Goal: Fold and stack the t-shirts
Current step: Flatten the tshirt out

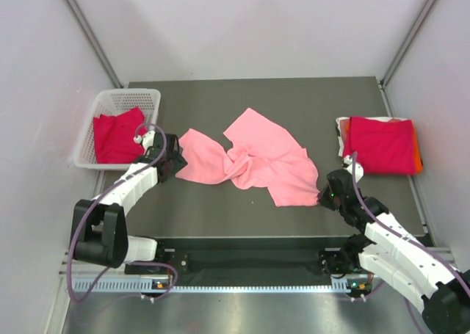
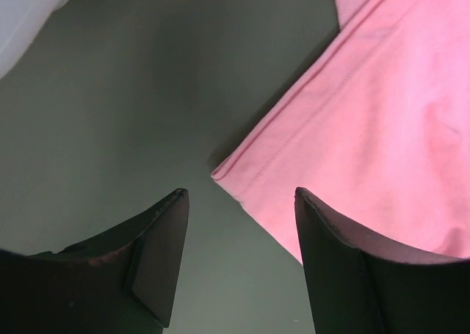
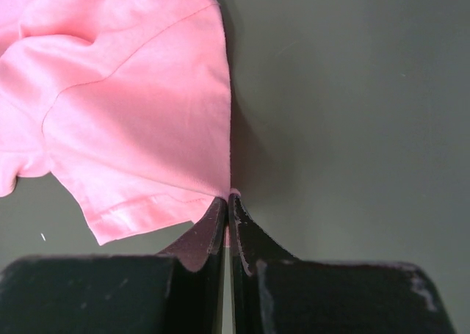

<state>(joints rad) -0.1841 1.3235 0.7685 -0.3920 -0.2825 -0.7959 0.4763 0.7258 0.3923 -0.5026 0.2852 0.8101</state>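
A salmon-pink t-shirt (image 1: 253, 160) lies crumpled and twisted in the middle of the dark table. My left gripper (image 1: 178, 161) is open at the shirt's left corner (image 2: 220, 174), which lies just ahead of the jaws, with one finger (image 2: 330, 253) over the cloth. My right gripper (image 1: 322, 196) is shut on the shirt's lower right corner (image 3: 231, 194); the pinched cloth shows between the tips. A folded crimson t-shirt (image 1: 380, 144) lies at the right on orange and white ones. Another crimson t-shirt (image 1: 116, 136) sits in the basket.
A white mesh basket (image 1: 120, 99) stands at the far left of the table. The stack at the right lies near the table's right edge (image 1: 411, 180). White walls close in both sides and the back.
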